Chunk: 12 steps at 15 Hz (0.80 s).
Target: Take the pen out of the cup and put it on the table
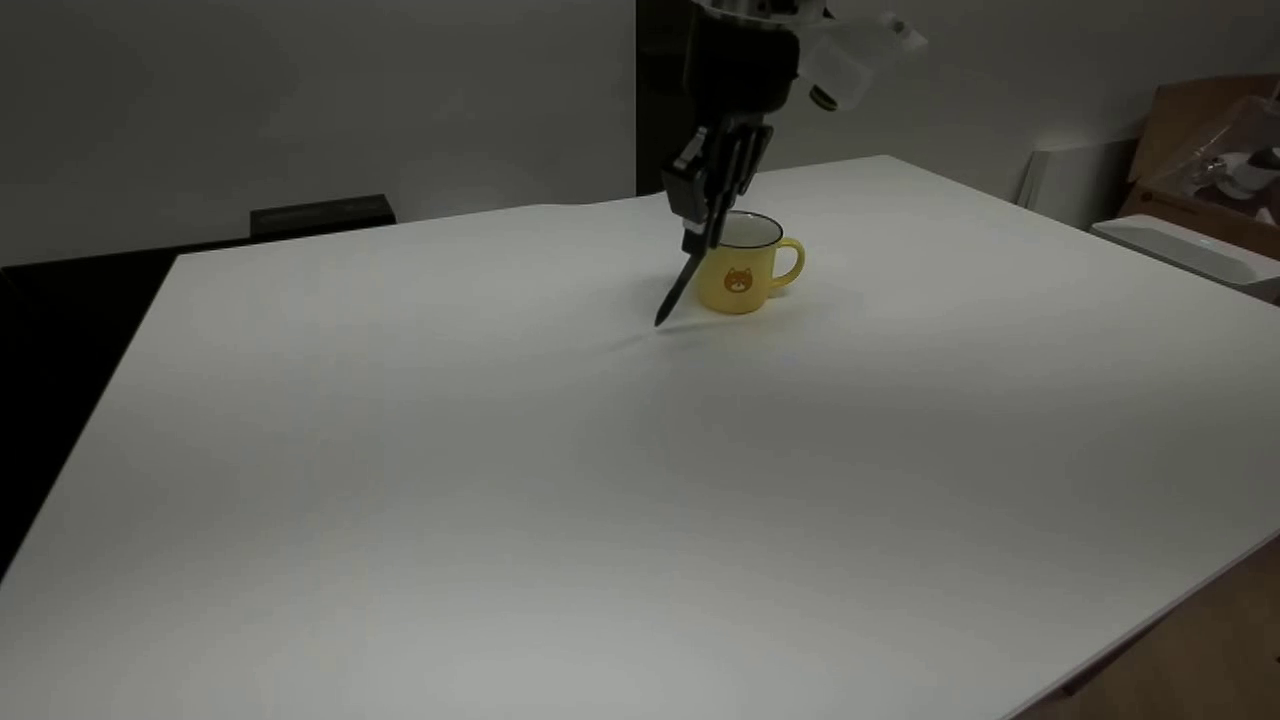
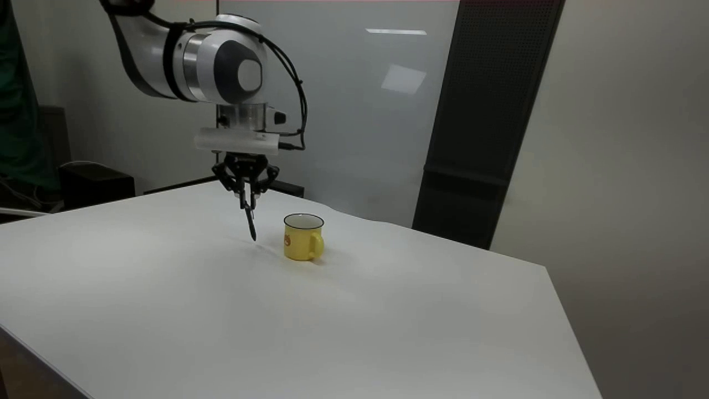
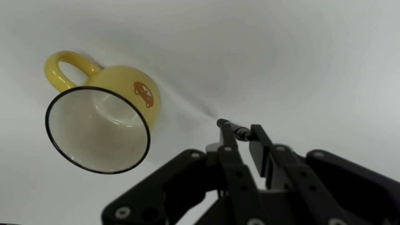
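The yellow cup (image 1: 760,290) stands upright on the white table (image 1: 560,480) and shows in both exterior views (image 2: 298,246). In the wrist view the cup (image 3: 120,76) is at the left, and the visible part of its inside is bare. My gripper (image 2: 247,203) is beside the cup, on the side away from the handle. Its fingertips (image 3: 242,132) are closed on the dark pen (image 3: 239,130). The pen (image 1: 680,288) hangs tilted below the fingers, its lower end just above the tabletop by the look of its shadow. The pen's upper end is hidden by the fingers.
A cardboard box (image 1: 1200,170) and a white tray-like object (image 1: 1180,245) are beyond the table's right edge in an exterior view. A dark box (image 2: 97,185) stands behind the table. The table's far edge (image 2: 382,223) is near a wall panel.
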{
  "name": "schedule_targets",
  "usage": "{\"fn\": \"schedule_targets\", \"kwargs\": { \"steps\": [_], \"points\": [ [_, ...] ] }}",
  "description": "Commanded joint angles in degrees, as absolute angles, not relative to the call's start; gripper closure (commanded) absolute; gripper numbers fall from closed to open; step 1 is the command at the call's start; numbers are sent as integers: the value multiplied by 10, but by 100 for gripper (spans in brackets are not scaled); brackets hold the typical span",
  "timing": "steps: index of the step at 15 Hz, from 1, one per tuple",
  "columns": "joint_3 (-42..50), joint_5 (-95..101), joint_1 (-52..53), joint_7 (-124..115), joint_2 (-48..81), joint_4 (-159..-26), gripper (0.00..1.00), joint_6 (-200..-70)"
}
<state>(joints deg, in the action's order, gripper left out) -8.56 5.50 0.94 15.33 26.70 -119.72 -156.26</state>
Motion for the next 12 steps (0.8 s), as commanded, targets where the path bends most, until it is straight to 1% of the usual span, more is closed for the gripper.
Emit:
{"fn": "schedule_targets", "kwargs": {
  "steps": [1,4,9,12],
  "points": [
    [-99,32,-14,188,261,-1212,95,-1565],
    [-116,8,-38,222,268,-1214,95,-1569],
    [-221,-113,-151,392,291,-1208,95,-1585],
    [-224,-134,-173,450,298,-1209,95,-1574]
  ]
}}
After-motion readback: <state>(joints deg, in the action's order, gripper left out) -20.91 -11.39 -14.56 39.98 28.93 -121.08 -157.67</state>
